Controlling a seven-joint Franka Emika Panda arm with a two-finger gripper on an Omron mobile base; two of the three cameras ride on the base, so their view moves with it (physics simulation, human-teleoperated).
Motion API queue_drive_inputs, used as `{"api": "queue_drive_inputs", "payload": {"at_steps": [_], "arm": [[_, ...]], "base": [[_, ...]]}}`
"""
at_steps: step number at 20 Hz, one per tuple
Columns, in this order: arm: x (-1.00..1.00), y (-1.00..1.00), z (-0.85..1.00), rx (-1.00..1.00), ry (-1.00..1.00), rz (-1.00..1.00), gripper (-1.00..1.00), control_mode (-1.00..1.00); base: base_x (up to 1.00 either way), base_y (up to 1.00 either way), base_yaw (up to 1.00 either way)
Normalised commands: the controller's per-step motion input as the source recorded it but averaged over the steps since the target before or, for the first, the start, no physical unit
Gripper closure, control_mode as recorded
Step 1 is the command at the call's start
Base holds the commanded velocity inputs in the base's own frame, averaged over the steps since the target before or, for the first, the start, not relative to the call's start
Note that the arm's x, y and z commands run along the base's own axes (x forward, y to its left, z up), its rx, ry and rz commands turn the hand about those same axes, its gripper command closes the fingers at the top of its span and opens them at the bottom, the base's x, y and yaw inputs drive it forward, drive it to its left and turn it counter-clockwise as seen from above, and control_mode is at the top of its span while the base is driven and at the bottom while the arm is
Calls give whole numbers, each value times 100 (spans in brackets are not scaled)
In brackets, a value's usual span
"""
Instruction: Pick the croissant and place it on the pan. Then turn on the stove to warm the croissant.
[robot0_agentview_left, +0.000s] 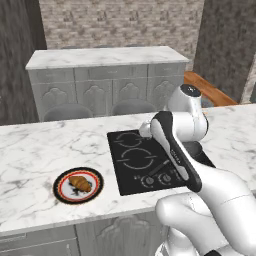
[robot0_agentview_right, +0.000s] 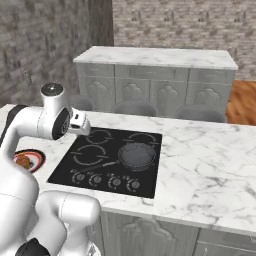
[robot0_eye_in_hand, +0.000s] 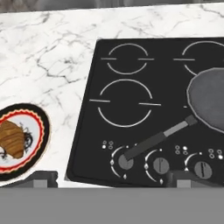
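Hand view: croissant (robot0_eye_in_hand: 12, 139) lies on plate (robot0_eye_in_hand: 38, 127), on table (robot0_eye_in_hand: 52, 52) left of stove (robot0_eye_in_hand: 131, 78); pan (robot0_eye_in_hand: 212, 103) sits on right burner. Claw (robot0_eye_in_hand: 111, 178) empty, tips well apart. Step: reach croissant. Advice: swing left, centre over pastry, descend straight, avoid plate rim.

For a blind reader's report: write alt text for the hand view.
Looking down on a black stove set in a marble counter, with a dark pan on its right side, the handle reaching toward the knobs. At left a croissant lies on a red-and-black-rimmed plate. The gripper tips stand apart at the bottom, holding nothing.
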Motion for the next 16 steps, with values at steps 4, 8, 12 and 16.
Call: {"api": "queue_drive_inputs", "payload": {"at_steps": [4,8,12,16], "arm": [[-13,36,-32,5,-14,0,-100,-100],[-3,45,-26,1,-6,0,-100,-100],[0,54,-20,0,0,0,-100,-100],[0,57,-17,0,0,0,-100,-100]], "base": [[0,0,0],[0,0,0],[0,0,0],[0,0,0]]}}
